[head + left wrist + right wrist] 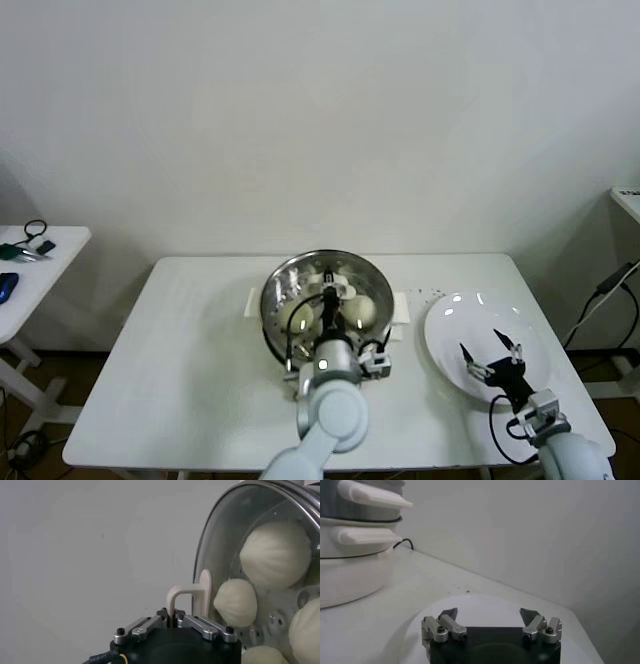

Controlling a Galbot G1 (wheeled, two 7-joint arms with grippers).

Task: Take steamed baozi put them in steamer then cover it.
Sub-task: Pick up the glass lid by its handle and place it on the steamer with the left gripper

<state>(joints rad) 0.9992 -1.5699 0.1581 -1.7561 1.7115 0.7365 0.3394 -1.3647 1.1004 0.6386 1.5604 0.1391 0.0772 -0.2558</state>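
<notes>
The steamer (268, 318) stands mid-table on its white base (401, 309). The glass cover (300, 283) lies over its mouth; I cannot tell whether it rests on the rim. My left gripper (330, 318) is shut on the cover's white handle (192, 596), as the left wrist view (173, 617) shows. Several cream-white baozi (362, 312) sit inside, seen through the glass (275, 555). My right gripper (492, 358) is open and empty just above the white plate (450, 325); the right wrist view (490, 617) shows the same.
The white plate (485, 605) lies right of the steamer, whose base (350, 575) shows in the right wrist view. Small dark specks (432, 293) lie between them. A side table (50, 255) with small items stands far left. A cable (600, 300) hangs at the right.
</notes>
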